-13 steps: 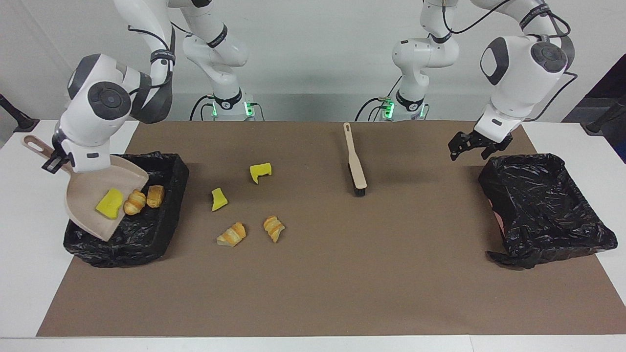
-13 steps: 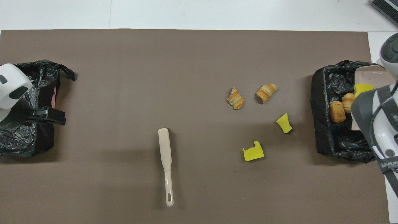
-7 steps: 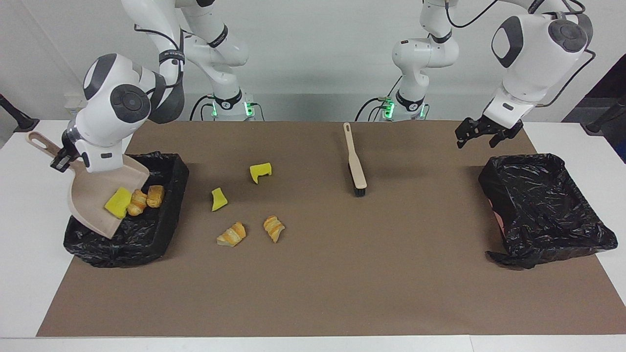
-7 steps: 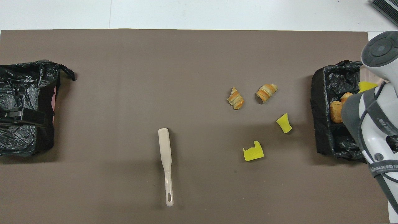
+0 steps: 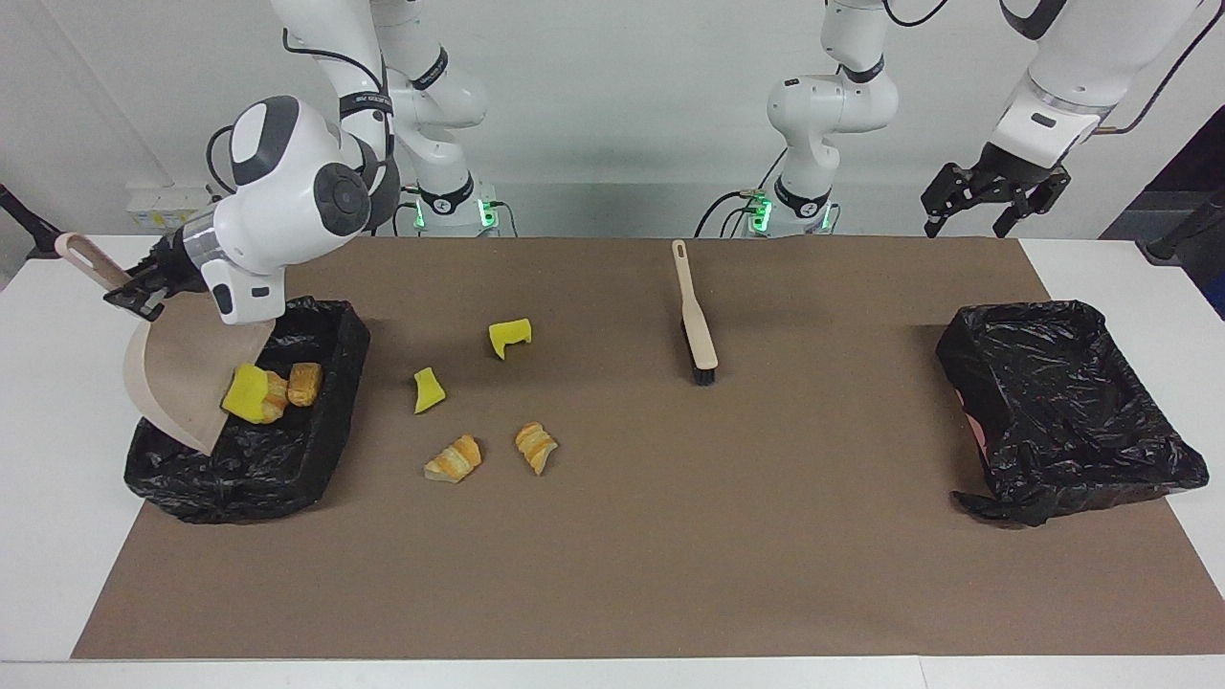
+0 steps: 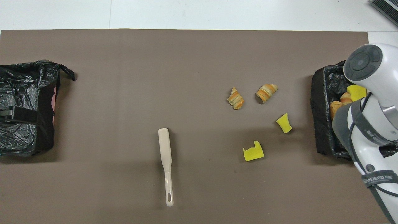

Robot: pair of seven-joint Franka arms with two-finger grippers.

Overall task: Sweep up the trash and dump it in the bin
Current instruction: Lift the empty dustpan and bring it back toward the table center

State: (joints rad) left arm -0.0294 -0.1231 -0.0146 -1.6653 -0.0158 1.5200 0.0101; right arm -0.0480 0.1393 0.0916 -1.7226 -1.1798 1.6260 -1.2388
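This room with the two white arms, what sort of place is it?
Probably a robotics lab set up for a tidying trial: a table under a brown mat, two bins lined with black bags, and pretend trash strewn about.

Below the right gripper's fingers point(image 5: 134, 293) the tilted dustpan point(image 5: 172, 378) and the bin point(image 5: 316, 450) block the way down. Four scraps of trash point(image 5: 483, 402) lie scattered beside that bin. The brush point(image 5: 696, 321) lies mid-table. Bare mat point(image 5: 823, 431) runs from the brush to the second bin point(image 5: 1062, 402), under the left gripper point(image 5: 995, 206), fingers spread.
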